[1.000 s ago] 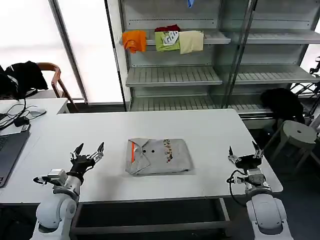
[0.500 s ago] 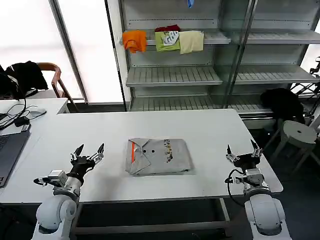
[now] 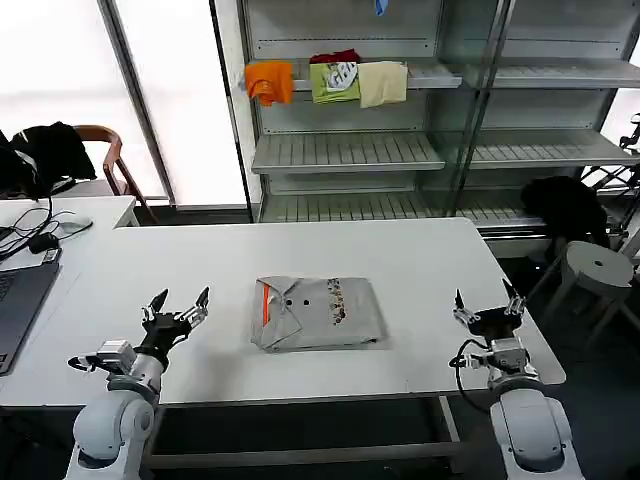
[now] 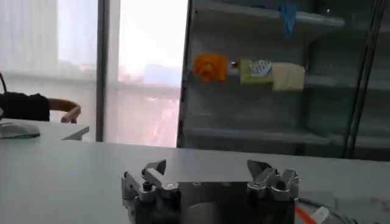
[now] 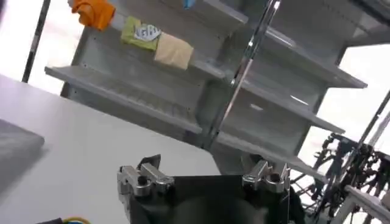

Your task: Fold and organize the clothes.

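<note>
Folded grey shirt (image 3: 318,313) lies between the 2 grippers; left gripper (image 3: 176,308) and right gripper (image 3: 487,304) stand spread and empty, folding apparently done; next, probably stowing it

Orange garment (image 3: 269,81) on shelf (image 3: 345,150); stool (image 3: 594,267) by table (image 3: 420,260).

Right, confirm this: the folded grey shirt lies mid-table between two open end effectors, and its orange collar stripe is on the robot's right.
Wrong side. The head view shows the folded grey shirt with its orange collar stripe on the robot's left, lying between the open left end effector and right end effector.
</note>
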